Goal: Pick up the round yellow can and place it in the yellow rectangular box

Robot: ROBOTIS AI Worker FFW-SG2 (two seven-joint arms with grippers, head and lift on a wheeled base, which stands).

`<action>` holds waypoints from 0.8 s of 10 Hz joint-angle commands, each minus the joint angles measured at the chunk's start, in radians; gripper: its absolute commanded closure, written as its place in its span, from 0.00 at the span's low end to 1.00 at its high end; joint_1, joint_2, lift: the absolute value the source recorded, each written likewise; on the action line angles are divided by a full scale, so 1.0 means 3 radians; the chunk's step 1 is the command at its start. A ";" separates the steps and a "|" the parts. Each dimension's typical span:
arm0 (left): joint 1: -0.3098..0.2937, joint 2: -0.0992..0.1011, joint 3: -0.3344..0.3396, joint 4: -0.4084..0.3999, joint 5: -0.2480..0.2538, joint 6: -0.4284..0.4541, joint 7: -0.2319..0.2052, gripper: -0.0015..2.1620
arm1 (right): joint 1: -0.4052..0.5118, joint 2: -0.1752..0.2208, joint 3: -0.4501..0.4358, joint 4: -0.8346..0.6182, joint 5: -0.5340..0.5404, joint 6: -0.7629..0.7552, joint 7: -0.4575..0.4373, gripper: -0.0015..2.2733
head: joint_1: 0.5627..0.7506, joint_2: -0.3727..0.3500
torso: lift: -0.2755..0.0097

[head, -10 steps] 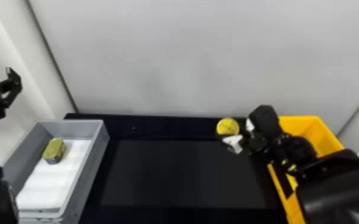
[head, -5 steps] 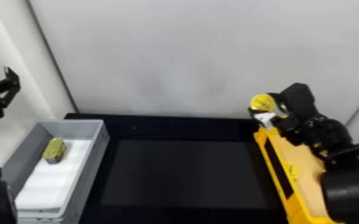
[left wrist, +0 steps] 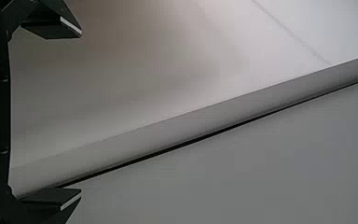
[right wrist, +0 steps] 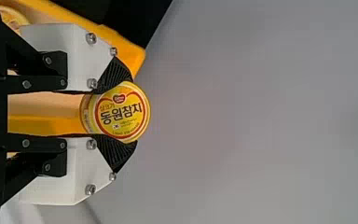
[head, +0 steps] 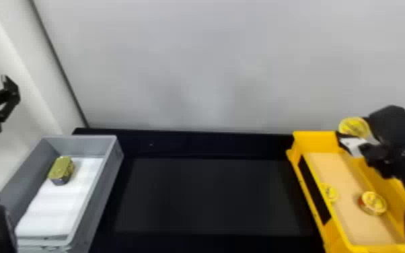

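Yellow can (head: 354, 126) gripped by right tool (head: 356, 132) near yellow box (head: 316, 143); left tool (head: 7, 91) open.

On our left we have a grey bin (head: 108, 181) with a white liner (head: 57, 205), a gold-topped tin (head: 61, 170) near its far end; beside it, our black surface (head: 208, 195), a pale wall (head: 195, 67) behind.

The left gripper (head: 10, 92) has its two black fingers (left wrist: 51, 28) wide apart, one partly covering an end of the dark gap (left wrist: 214, 132). Beside the gap runs a grey strip (left wrist: 214, 117); beyond that, a pale wall (left wrist: 121, 70) (faintly lined). Across the gap is a plain grey panel (left wrist: 261, 172).
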 commanded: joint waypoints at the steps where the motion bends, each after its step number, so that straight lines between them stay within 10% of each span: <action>1: 0.0010 -0.0009 0.0020 -0.0029 0.0000 0.0000 0.0000 0.04 | 0.0202 0.0045 -0.0341 0.0233 -0.0221 -0.0141 -0.0172 0.37 | 0.70 0.53 | 0.77; 8: 0.0031 -0.0009 0.0055 -0.0055 0.0000 -0.0005 0.0000 0.04 | 0.0309 0.0050 -0.0433 0.0535 -0.0364 -0.0166 -0.0295 0.36 | 0.70 0.53 | 0.77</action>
